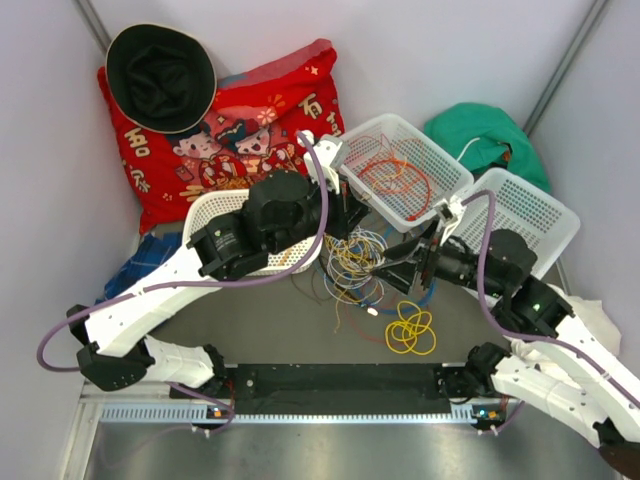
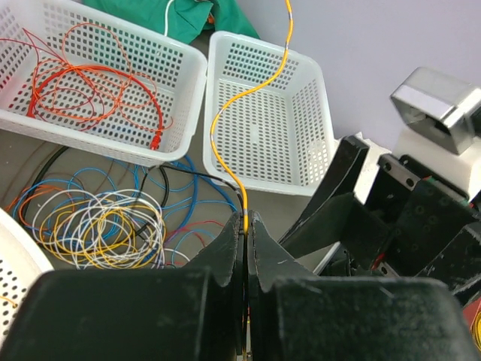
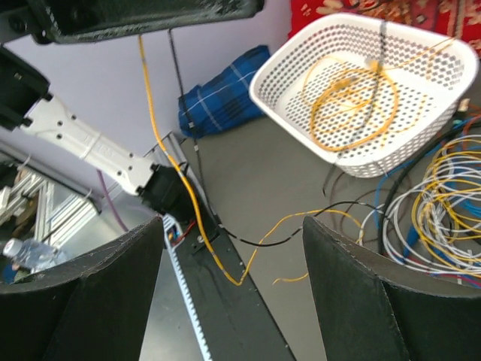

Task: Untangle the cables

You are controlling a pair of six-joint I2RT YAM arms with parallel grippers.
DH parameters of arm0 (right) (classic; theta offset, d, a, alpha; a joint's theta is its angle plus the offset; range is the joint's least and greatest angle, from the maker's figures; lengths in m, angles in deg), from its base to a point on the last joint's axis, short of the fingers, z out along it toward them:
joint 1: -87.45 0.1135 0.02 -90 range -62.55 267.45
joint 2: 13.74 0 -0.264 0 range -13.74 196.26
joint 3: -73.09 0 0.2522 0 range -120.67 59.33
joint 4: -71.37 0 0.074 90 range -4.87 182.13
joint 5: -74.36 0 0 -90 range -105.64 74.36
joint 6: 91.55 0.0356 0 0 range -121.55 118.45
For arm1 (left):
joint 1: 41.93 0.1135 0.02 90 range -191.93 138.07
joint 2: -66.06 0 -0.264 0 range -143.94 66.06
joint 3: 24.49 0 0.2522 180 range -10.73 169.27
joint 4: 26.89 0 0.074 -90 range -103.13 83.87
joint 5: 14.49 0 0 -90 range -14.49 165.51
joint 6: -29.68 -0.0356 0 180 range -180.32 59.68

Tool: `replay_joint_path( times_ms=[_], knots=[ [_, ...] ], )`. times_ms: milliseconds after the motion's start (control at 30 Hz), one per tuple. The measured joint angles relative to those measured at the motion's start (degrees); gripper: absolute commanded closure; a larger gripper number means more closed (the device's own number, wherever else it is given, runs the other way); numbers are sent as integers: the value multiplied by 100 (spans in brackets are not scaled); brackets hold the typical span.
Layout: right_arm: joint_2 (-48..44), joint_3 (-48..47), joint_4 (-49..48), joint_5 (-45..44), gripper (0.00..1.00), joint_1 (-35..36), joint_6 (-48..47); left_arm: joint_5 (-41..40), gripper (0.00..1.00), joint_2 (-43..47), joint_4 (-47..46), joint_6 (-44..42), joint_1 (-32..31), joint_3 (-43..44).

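A loose tangle of cables (image 1: 355, 262), blue, white, yellow and red, lies on the table between my arms. It also shows in the left wrist view (image 2: 98, 222) and the right wrist view (image 3: 443, 210). My left gripper (image 2: 246, 219) is shut on a yellow wire (image 2: 225, 113), which hangs down past my right gripper in the right wrist view (image 3: 179, 184). In the top view my left gripper (image 1: 347, 215) is above the tangle's far side. My right gripper (image 3: 237, 282) is open and empty, and in the top view it (image 1: 393, 268) is at the tangle's right edge. A yellow coil (image 1: 411, 330) lies apart at the front.
A white basket (image 1: 445, 165) holds red and orange wires (image 2: 83, 83). An empty white basket (image 1: 540, 215) stands to its right. A third white basket (image 3: 301, 98) with yellow wires sits under my left arm. Red cushion (image 1: 270, 100), black hat (image 1: 160, 75), green cloth (image 1: 490, 135) and blue cloth (image 3: 218, 94) lie around.
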Motion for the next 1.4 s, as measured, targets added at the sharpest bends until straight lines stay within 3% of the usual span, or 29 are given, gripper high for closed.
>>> replay_joint_path(
  times_ms=[167, 267, 300, 400, 500, 567, 600, 633, 667, 733, 1100, 1267, 1400],
  knots=[
    [188, 0, -179, 109, 34, 365, -11, 44, 100, 0, -2, 2, 0, 0],
    [297, 0, -275, 142, 57, 505, -35, 83, 100, 0, -2, 4, 0, 0],
    [339, 0, -293, 146, 72, 544, -37, 96, 100, 0, -2, 4, 0, 0],
    [402, 7, -317, 122, 91, 590, -55, 96, 100, 0, -2, 4, 0, 0],
    [337, 9, -319, 2, 100, 590, -103, 94, 100, 7, -17, 4, 0, -17],
    [223, 0, -269, -151, 100, 590, -153, 85, 94, 35, -31, 7, 0, -79],
    [160, -22, -212, -223, 100, 590, -188, 50, 84, 61, -37, 7, 0, -129],
    [96, -74, -103, -326, 100, 590, -229, 9, 48, 90, -37, 11, 0, -184],
    [44, -164, 22, -420, 100, 590, -275, -39, 24, 122, -52, 22, 0, -256],
    [-24, -404, 221, -610, 100, 592, -378, -186, 1, 205, -55, 72, 0, -417],
    [138, -2455, 1154, -1600, 100, 605, -841, -1598, 1, 1108, -13, 610, 0, -1539],
    [450, -2680, 1351, -2015, 100, 610, -804, -1991, 1, 1836, -391, 743, 0, -2337],
    [785, -2717, 1445, -2269, 100, 612, -715, -1768, 1, 2492, -1213, 706, 4, -3346]
  ],
)
